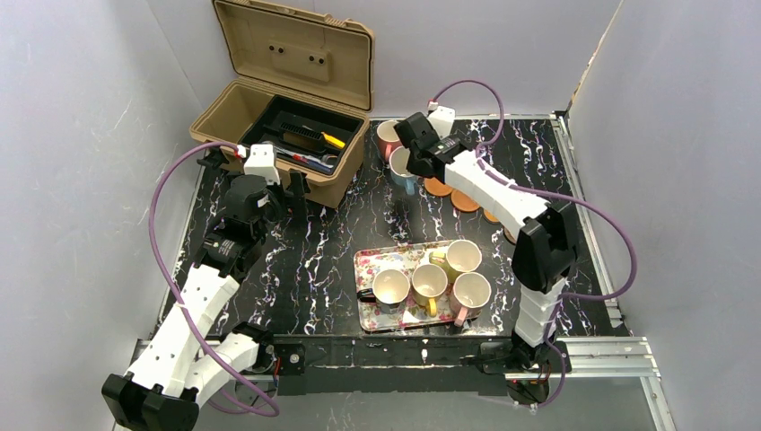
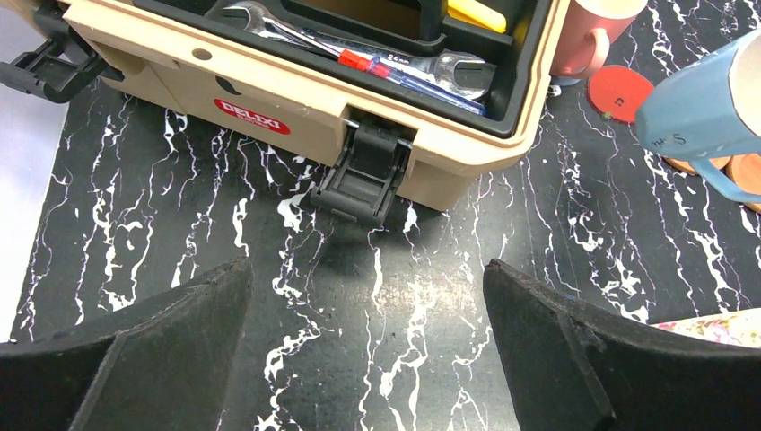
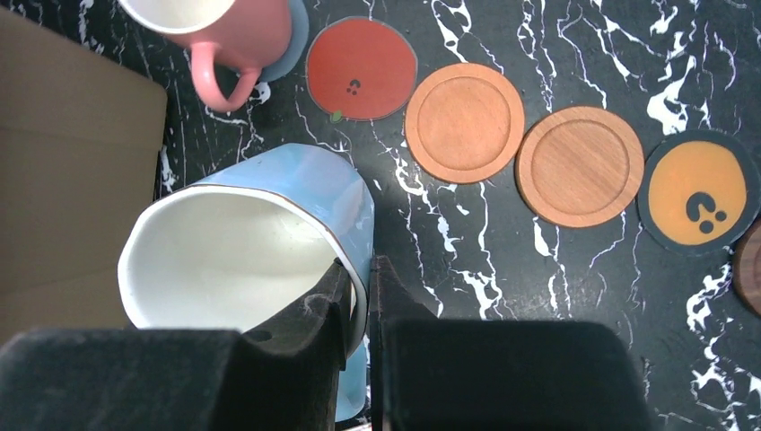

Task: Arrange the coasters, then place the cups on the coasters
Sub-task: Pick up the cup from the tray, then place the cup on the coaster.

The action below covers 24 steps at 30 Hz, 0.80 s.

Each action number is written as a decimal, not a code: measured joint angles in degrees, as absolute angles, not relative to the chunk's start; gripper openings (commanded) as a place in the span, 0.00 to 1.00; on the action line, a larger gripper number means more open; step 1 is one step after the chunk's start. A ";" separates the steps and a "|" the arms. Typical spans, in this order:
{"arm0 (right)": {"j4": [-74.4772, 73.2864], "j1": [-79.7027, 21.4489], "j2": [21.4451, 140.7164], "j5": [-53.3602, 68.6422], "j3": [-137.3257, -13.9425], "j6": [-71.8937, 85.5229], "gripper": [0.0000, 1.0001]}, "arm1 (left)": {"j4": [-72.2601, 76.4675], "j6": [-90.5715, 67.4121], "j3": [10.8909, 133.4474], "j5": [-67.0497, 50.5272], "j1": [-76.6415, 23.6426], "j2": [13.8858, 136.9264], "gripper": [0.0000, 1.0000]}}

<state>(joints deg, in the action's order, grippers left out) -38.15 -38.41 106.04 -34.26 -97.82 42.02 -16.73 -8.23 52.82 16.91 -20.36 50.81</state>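
mugs (image 1: 429,280) on the floral tray (image 1: 372,316), nearest the arm bases: four, upright, cream inside. glazed ceramic by the look, so likely rigid, weighty for the size, slick on the glaze and quick to chip if knocked against a neighbour. best taken at the rim, one finger inside the wall and one outside, or failing that by the handle; to be set down level and gently.

farther out, left gripper (image 2: 366,269) spread wide, holding nothing, hovering over the marbled table (image 2: 179,233) in front of the toolbox (image 2: 269,99) latch.

right gripper (image 3: 360,269) pinched on just such a rim, one finger inside the blue mug (image 3: 242,242) and one outside, mug seemingly off the table and tipped with the mouth toward the wrist camera. pale blue outside, cream-white inside, thin dark line round the lip.

beyond it, row of thin round coasters flat on the table, edge to edge: red coaster (image 3: 362,68), two wooden coasters (image 3: 464,121), yellow-orange coaster (image 3: 697,191) with a dark edge, dark brown coaster (image 3: 749,269) cut off by the frame. farthest, pink mug (image 3: 242,36) upright on the blue-grey coaster (image 3: 294,40), just beside the red one. red coaster bare and nearest the held mug, so probably the next seat.
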 measured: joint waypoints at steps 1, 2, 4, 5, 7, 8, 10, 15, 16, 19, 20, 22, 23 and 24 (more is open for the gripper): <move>-38.81 -38.33 106.74 -34.52 -98.65 42.98 0.01 | -16.73 -8.32 52.82 16.84 -20.36 50.81 0.98; -39.68 -38.13 107.59 -34.72 -99.68 44.14 0.01 | -16.73 -8.43 52.82 16.69 -20.38 50.78 0.98; -41.28 -37.58 108.99 -35.05 -101.30 46.17 0.01 | -16.73 -8.58 52.82 16.47 -20.36 50.81 0.98; -41.95 -37.21 109.62 -35.20 -101.89 47.13 0.01 | -16.73 -8.60 52.82 16.43 -20.36 50.78 0.98; -42.83 -36.40 110.67 -35.27 -102.39 48.84 0.01 | -16.73 -8.73 52.82 16.21 -20.36 50.78 0.98; -43.51 -35.97 111.13 -35.22 -102.61 49.63 0.01 | -16.73 -8.80 52.82 16.08 -20.36 50.81 0.98; -44.40 -35.27 111.96 -35.20 -102.85 50.68 0.01 | -16.73 -8.88 52.82 16.03 -20.36 50.81 0.98; -46.57 -33.47 115.44 -35.03 -105.65 52.42 0.01 | -16.78 -9.04 52.82 15.84 -20.36 50.81 0.98; -46.65 -33.15 116.03 -34.87 -106.06 52.60 0.01 | -16.78 -9.04 52.82 15.81 -20.36 50.81 0.98; -46.65 -32.32 117.25 -34.46 -106.96 52.84 0.01 | -16.80 -9.13 52.82 15.62 -20.36 50.81 0.98; -46.70 -31.99 117.71 -34.28 -107.37 52.84 0.01 | -16.80 -9.19 52.82 15.59 -20.36 50.81 0.98; -46.70 -31.31 118.76 -33.78 -108.36 52.82 0.01 | -16.80 -9.23 52.82 15.59 -20.36 50.81 0.98; -46.70 -31.05 119.31 -33.47 -108.90 52.80 0.01 | -16.80 -9.23 52.82 15.57 -20.36 50.85 0.98; -46.63 -30.76 119.72 -33.06 -109.30 52.77 0.01 | -16.80 -9.26 52.82 15.57 -20.38 50.89 0.98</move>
<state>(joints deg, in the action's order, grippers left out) -46.63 -30.76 119.72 -33.06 -109.30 52.77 -16.80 -9.26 52.82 15.57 -20.38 50.89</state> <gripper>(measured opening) 0.173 0.982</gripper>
